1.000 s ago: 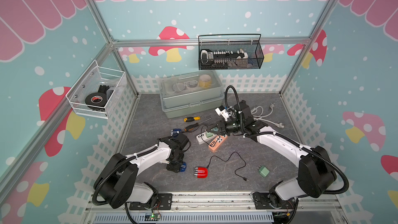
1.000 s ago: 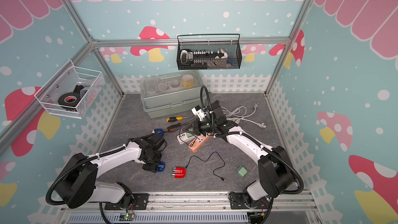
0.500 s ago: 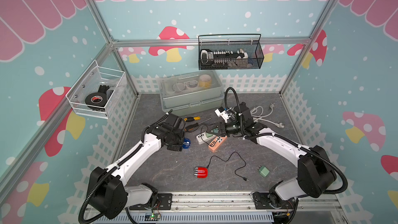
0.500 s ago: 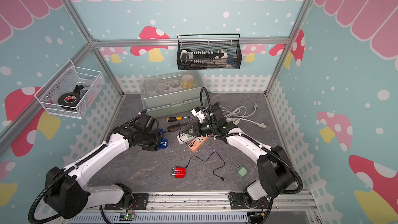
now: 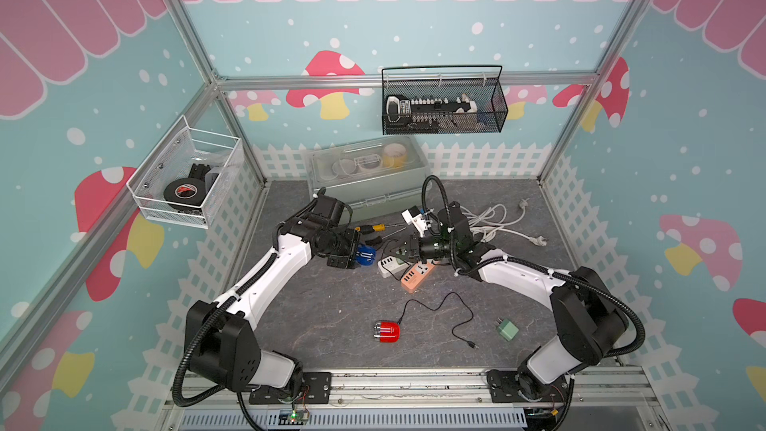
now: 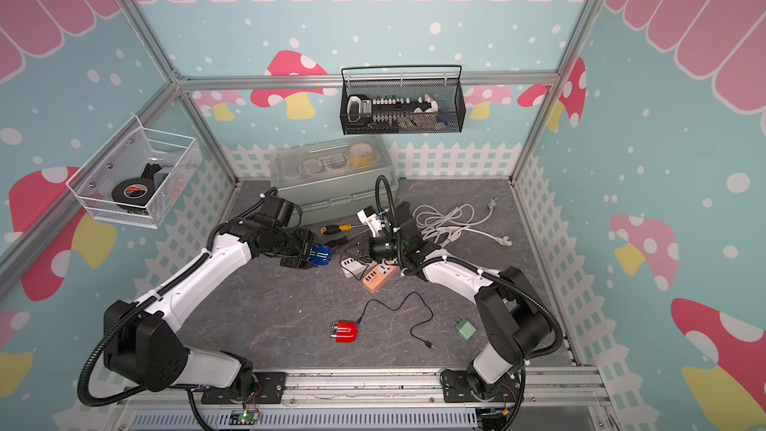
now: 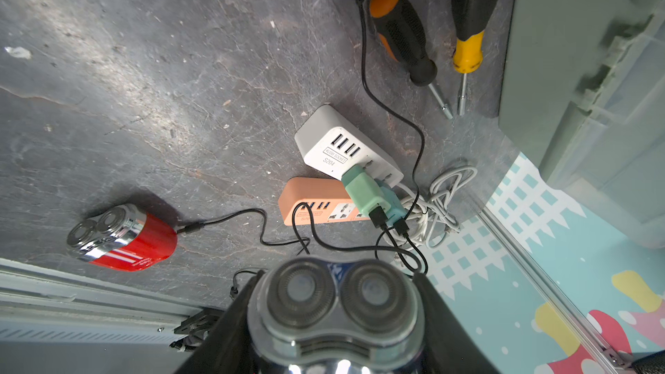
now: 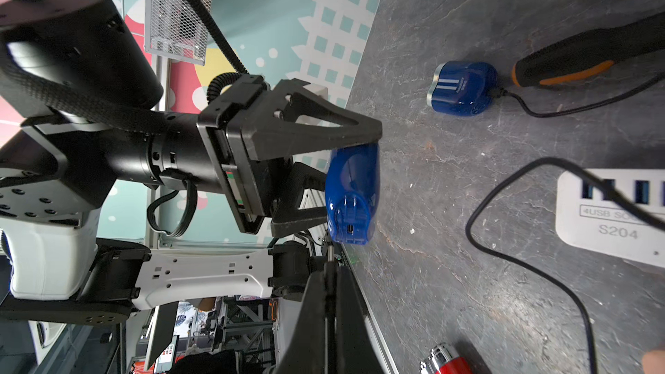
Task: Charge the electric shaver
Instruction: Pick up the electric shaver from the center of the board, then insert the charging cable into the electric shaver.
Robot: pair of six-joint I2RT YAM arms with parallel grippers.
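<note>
**Blue shaver, held by left gripper**

Left gripper [image 5: 353,254] clamps the blue shaver [image 8: 352,188] across its body, over the worktop [image 5: 327,325] centre, with its charging port towards the right gripper [image 5: 401,250]. Right gripper: jaws closed tight beside the white strip [image 5: 389,265]; contents cannot be told. Red shaver [image 5: 386,331], corded, lies near the front edge.

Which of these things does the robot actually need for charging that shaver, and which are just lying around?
Needed: blue shaver in the left gripper; white USB strip; green adapters with black cables.

Lying about: red shaver; second blue shaver, cable attached; screwdrivers; orange strip; box; white cord; spare adapter.
</note>
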